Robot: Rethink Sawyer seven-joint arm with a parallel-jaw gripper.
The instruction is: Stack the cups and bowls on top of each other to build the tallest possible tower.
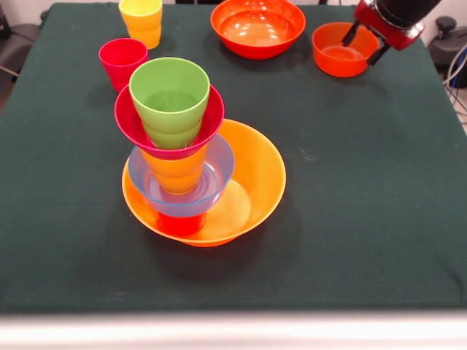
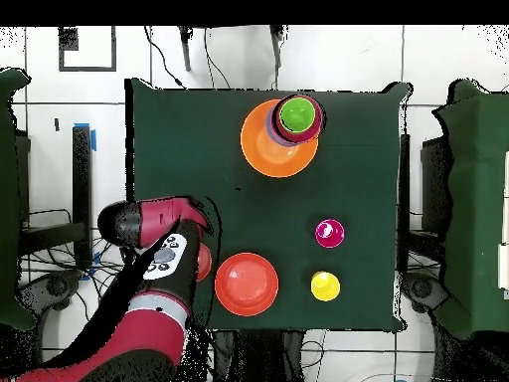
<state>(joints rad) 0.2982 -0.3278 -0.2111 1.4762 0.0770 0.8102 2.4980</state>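
Observation:
The tower stands left of centre. A wide orange bowl [image 1: 259, 175] holds a red-orange cup [image 1: 180, 223], then a light blue bowl [image 1: 221, 169], an orange cup [image 1: 175, 173], a magenta bowl [image 1: 128, 120] and a green cup [image 1: 169, 93] on top. In the overhead view the green cup [image 2: 296, 113] tops the orange bowl [image 2: 260, 149]. My gripper [image 1: 359, 52] is open at the far right, its fingers straddling the rim of a small orange-red bowl [image 1: 336, 55], which the arm half hides overhead [image 2: 204, 262].
A large red-orange bowl [image 1: 257, 27] [image 2: 247, 284] sits beside the small bowl. A crimson cup [image 1: 122, 62] [image 2: 329, 233] and a yellow cup [image 1: 141, 20] [image 2: 325, 286] stand upright behind the tower. The dark green table [image 1: 350, 219] has chairs and cables around it.

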